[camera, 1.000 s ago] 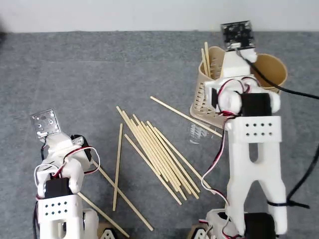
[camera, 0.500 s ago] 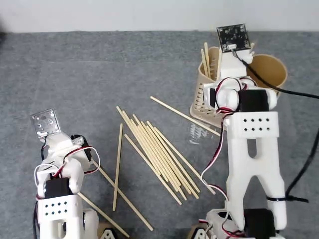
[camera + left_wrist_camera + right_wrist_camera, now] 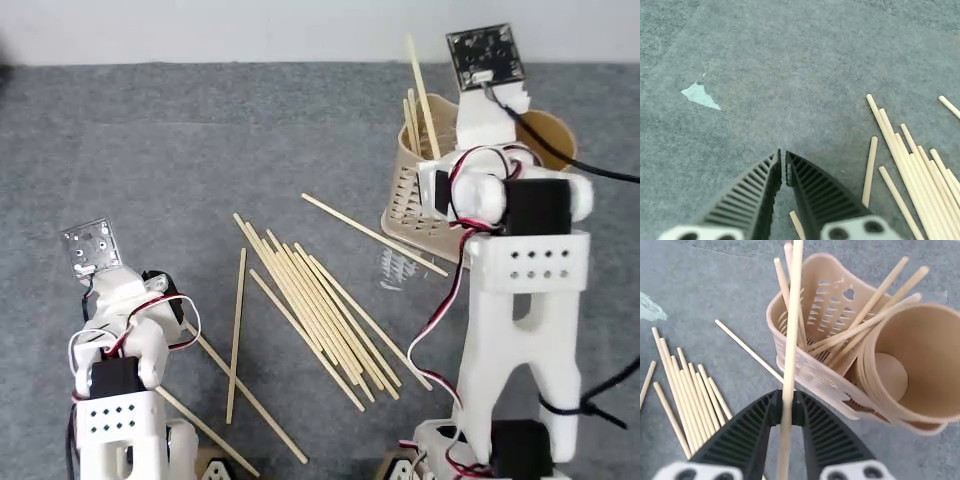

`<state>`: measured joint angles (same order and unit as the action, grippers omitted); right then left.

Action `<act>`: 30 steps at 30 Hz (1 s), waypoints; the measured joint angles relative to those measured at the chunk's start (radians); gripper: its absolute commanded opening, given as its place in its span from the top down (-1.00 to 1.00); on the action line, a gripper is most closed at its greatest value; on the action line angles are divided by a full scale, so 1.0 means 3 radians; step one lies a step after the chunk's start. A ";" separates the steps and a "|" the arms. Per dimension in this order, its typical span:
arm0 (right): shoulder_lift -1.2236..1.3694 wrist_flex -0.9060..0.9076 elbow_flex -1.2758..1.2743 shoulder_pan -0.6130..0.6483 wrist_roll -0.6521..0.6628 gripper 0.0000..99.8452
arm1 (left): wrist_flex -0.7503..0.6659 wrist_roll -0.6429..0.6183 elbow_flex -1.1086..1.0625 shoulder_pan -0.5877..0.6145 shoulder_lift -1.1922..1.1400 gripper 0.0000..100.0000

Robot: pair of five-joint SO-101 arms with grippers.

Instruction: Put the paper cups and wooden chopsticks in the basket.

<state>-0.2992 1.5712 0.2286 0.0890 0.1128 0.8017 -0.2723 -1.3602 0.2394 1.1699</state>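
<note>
On the grey mat (image 3: 200,150), the job is mid-way through the chopstick step. The right arm (image 3: 520,290) is stretched out over the basket (image 3: 415,195), and the left arm (image 3: 120,340) sits folded at the near left corner, well apart from the basket. The paper cups (image 3: 920,355) look done: stacked rims, seated in one end of the basket, with several sticks leaning in the end beside them. A loose pile of chopsticks (image 3: 320,310) lies fanned mid-mat between the arms. One single stick (image 3: 370,232) lies just beside the basket wall, and a few more are near the left arm's base, so plenty is left to move. The held chopstick (image 3: 420,80) stands steeply tilted; its near end runs back past the jaws, out of view, and its top pokes out past the far rim. Whether it touches the sticks inside can't be told. The likely next move is to keep hold of it and lift it up and back toward the robot, to the right, and only later go back to the pile. The right gripper (image 3: 786,397) is clamped on that stick partway along it, jaws pinched to stick width with nothing else between them. The left gripper (image 3: 782,156) has its jaws all but together with only a thin slit, holding nothing. It hangs over bare mat near the pile's edge and a pale scrap (image 3: 700,95).
</note>
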 measured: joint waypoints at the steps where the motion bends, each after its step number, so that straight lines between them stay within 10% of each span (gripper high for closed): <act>1: -0.0010 0.0046 0.0031 0.0000 0.0000 0.98 | 0.0000 0.0000 0.0000 0.0000 0.0000 0.97; 16: -0.1366 0.0389 0.0051 0.0010 0.0358 0.98 | 0.0000 0.0000 -0.0005 0.0000 0.0000 0.97; 30: -0.2066 -0.0829 -0.0951 0.0010 0.0005 0.99 | -0.0210 -0.0005 -0.0133 0.0000 0.0005 0.97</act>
<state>-0.9191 1.3226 -0.0568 0.0921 0.1143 0.7388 -0.2739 -1.4001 0.2394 1.1715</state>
